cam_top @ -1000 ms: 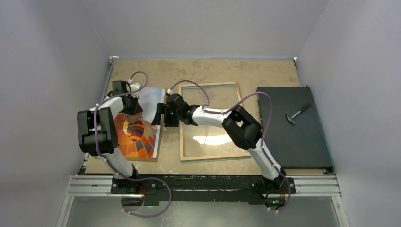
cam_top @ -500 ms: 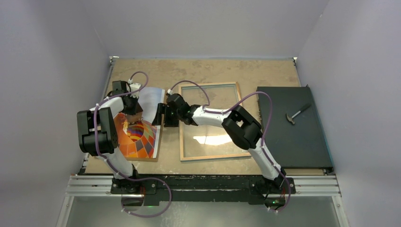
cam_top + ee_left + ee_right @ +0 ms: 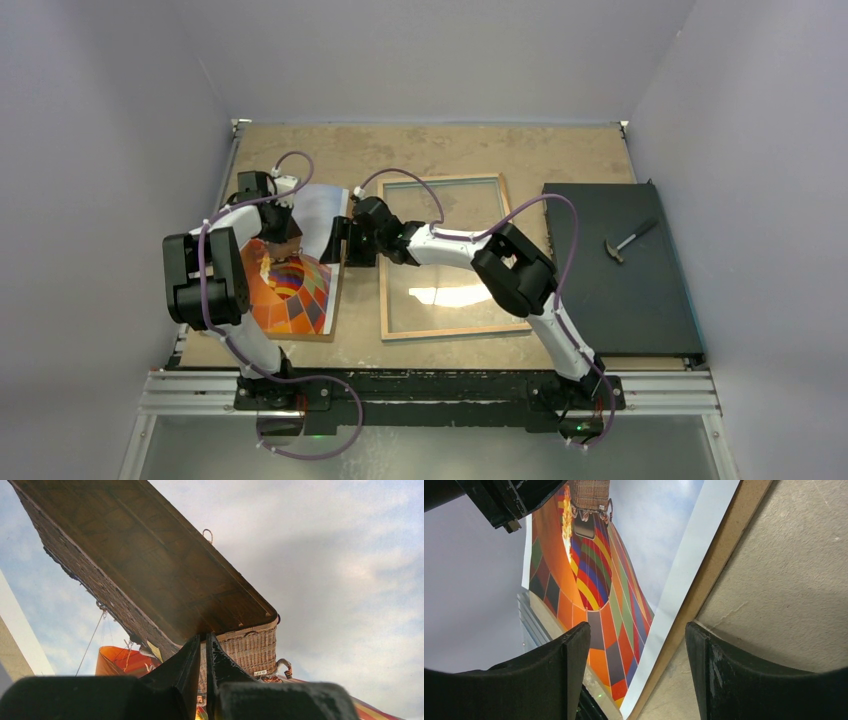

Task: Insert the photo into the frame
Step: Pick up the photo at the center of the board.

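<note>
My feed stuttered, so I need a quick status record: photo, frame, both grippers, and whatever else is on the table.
photo: face up on the brown backing board, left of the frame, not in it
frame: lying flat, wooden back rim up, glass pane bare
left gripper: shut, tips down on the photo
right gripper: open, straddling the photo's right edge
other: hammer on the black mat, far right

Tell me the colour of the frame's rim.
Light wood colour; the frame shows best in the top external view.
</note>
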Tool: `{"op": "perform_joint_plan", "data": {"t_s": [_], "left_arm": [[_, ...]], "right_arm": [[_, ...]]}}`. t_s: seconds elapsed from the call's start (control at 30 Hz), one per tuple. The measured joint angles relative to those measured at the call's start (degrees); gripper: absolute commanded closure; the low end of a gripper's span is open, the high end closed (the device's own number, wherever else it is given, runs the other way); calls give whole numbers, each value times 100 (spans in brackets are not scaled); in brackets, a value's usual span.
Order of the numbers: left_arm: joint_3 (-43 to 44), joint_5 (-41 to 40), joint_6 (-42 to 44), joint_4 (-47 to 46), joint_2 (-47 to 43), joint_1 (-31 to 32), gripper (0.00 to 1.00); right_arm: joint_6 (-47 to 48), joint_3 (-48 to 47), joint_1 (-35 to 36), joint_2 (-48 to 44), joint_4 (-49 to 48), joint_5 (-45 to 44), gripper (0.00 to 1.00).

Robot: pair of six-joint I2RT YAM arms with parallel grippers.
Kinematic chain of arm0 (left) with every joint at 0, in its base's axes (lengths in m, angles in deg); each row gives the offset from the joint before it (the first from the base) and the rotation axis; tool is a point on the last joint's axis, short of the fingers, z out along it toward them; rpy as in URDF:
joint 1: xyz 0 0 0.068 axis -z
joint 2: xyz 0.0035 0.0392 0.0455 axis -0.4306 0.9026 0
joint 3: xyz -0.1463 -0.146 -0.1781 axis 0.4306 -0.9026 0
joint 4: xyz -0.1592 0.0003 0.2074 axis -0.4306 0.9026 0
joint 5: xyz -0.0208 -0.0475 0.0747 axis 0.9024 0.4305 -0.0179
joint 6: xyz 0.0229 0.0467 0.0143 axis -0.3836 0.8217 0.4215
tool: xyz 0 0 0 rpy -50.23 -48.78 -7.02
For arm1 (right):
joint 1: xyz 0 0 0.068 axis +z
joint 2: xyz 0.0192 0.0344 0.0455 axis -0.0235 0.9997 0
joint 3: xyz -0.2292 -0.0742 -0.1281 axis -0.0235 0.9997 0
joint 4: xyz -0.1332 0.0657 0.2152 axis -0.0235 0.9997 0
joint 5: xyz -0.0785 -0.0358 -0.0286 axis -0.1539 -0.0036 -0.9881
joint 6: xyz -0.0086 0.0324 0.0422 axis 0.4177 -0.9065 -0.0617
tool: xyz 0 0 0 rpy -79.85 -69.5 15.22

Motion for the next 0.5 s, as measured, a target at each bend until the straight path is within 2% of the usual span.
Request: {"op": "perform_joint_plan", "data": {"t_s": [0.5], "left_arm": [[-76, 0, 11, -87, -46, 0, 94]], "right_arm": [[-87, -2, 2, 0, -22, 151, 30]]}}
